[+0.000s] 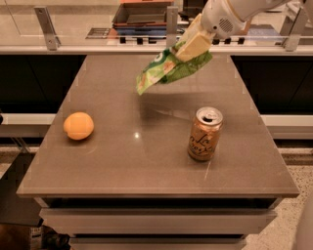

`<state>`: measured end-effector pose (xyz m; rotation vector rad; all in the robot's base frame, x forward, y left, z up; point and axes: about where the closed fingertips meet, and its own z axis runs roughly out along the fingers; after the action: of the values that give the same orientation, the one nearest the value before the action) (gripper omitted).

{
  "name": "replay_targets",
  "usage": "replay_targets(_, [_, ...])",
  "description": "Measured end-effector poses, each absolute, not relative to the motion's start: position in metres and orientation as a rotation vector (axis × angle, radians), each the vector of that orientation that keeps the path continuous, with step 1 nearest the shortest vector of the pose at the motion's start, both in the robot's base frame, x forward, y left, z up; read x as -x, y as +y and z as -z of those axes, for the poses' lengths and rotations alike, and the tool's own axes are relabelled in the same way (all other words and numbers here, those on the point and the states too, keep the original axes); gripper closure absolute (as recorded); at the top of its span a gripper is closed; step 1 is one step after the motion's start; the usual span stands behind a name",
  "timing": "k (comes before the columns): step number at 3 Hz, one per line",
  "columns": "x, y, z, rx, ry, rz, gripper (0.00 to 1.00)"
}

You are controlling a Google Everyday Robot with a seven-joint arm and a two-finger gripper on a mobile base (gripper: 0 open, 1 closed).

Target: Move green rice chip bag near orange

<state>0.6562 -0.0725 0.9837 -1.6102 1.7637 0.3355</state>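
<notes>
The green rice chip bag (168, 68) hangs in the air above the far middle of the table, its loose end drooping to the left. My gripper (188, 48) is shut on the bag's right end and holds it well above the tabletop. The white arm reaches in from the upper right. The orange (78, 125) sits on the table near the left edge, well apart from the bag and lower left of it.
A tan-gold drink can (204, 134) stands upright on the right half of the brown table (146, 161). A counter with a rail and a dark tray (142, 14) runs behind the table. The table's front edge is close to the camera.
</notes>
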Motion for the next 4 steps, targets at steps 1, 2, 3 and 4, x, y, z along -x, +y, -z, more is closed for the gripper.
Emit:
replay_targets(1, [-0.619,-0.079,-0.987,1.577,1.760,-0.281,1.00])
replay_targets(2, [-0.594,-0.079,-0.969,1.544,1.790,-0.255,1.00])
replay_targets(3, [-0.576,-0.071,-0.953,1.557,1.794,-0.272,1.00])
replay_targets(4, [-0.564,-0.057,-0.950,1.575,1.768,-0.305,1.00])
